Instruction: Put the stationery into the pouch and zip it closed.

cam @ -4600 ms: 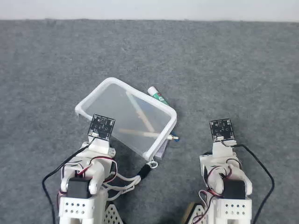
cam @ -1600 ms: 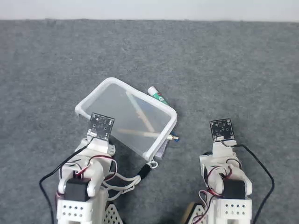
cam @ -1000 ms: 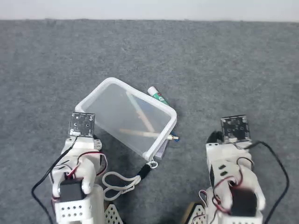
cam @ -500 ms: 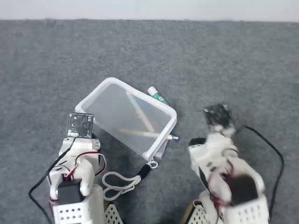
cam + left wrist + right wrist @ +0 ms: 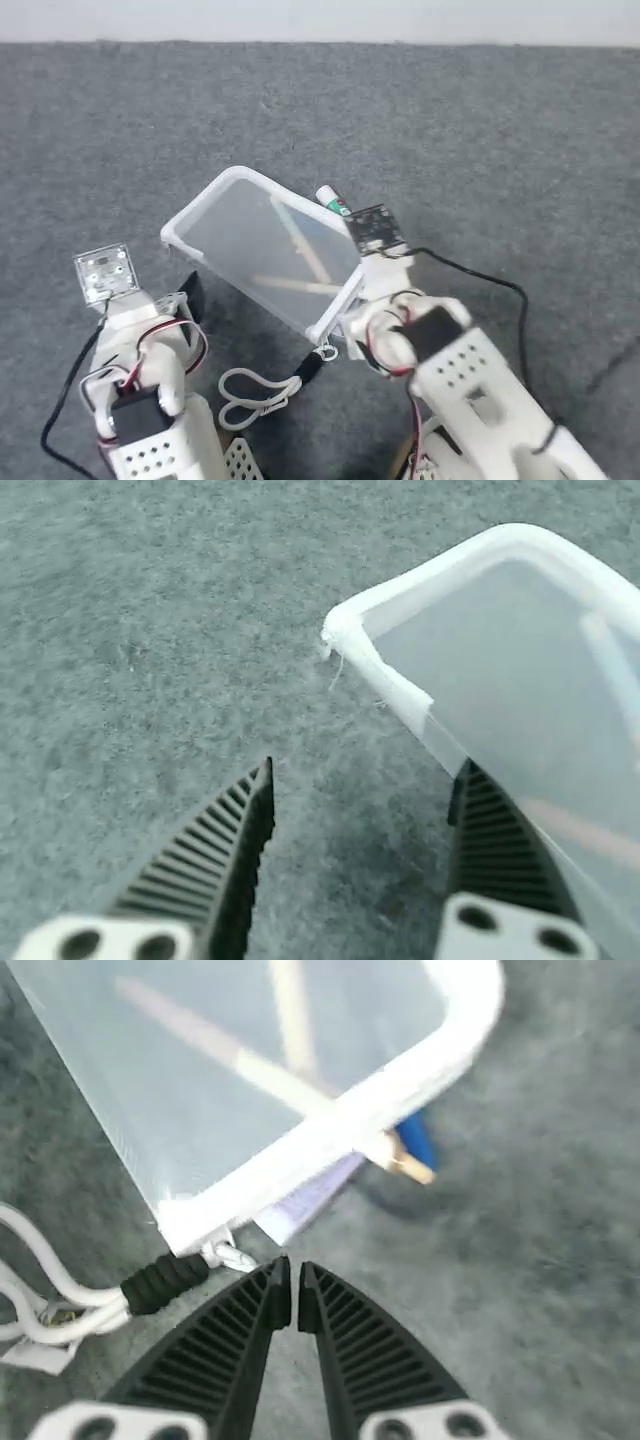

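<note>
1. Step in hand looks like uncovering the stationery. The pouch (image 5: 230,225) lies mid-table and sticks (image 5: 298,243) show through its clear wall, but they lie under it, so loading is still to be done
2. Right gripper (image 5: 291,1272): jaws all but closed with nothing between them, tips just short of the zip pull (image 5: 226,1256) at the pouch's 5 o'clock corner
3. Left gripper (image 5: 360,810): spread wide and empty at the pouch's 8 o'clock corner. One finger sits at the pouch edge (contact unclear), the other over bare mat (image 5: 150,630)
4. Snags: a blue tip (image 5: 412,1148) and a lilac piece (image 5: 310,1200) poke out at the 4 o'clock side, and a tube (image 5: 333,201) lies at the 1 o'clock edge. I'd guess these need putting in before the zip can run
5. Next move, as I judge it: left stays where it is, right opens, takes the pouch's lower right edge and shifts the pouch up and left off the stationery. The pull is close by and tied to a cord (image 5: 250,385), so there's a risk of grabbing cord instead
6. Views:
   - The high view gives the layout, the tube and the cord loop, but the right arm covers the pouch's 4 o'clock edge there
   - The right wrist view shows that edge, the pull and the protruding bits
   - The left wrist view shows the finger spread and the 8 o'clock corner
   - None shows how far the zip is shut
</note>
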{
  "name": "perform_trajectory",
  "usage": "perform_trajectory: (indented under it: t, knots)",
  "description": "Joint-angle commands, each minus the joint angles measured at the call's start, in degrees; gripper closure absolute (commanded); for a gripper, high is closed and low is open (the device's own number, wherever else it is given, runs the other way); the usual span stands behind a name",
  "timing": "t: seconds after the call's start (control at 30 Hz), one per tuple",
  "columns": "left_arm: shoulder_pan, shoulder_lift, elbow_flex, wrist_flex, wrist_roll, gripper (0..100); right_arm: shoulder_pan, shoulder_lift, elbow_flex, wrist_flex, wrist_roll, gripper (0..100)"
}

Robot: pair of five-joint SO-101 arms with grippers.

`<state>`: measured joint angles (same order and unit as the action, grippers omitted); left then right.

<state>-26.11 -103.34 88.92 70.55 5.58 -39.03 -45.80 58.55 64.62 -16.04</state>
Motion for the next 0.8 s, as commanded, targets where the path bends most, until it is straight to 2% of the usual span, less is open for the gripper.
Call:
perform_trajectory:
  t: [0.0, 0.27, 0.4, 0.6, 0.77]
  knots:
    - [-0.18, -1.23, -3.82, -1.93, 1.23, 72, -2.59, 6.81, -3.69, -6.11, -1.93, 99.2]
    - [-0.18, -1.23, -3.82, -1.93, 1.23, 72, -2.42, 17.89, -4.48, -22.2, -2.2, 99.2]
    - [-0.18, -1.23, -3.82, -1.93, 1.23, 72, 0.57, 20.44, -8.79, -26.77, -2.2, 98.9]
    - [-0.18, -1.23, -3.82, -1.93, 1.23, 72, 2.42, 20.53, -14.95, -25.36, -2.2, 97.6]
    - [-0.26, -1.23, -3.82, -1.93, 1.14, 72, -0.92, 20.53, -16.97, -17.1, -2.64, 84.5]
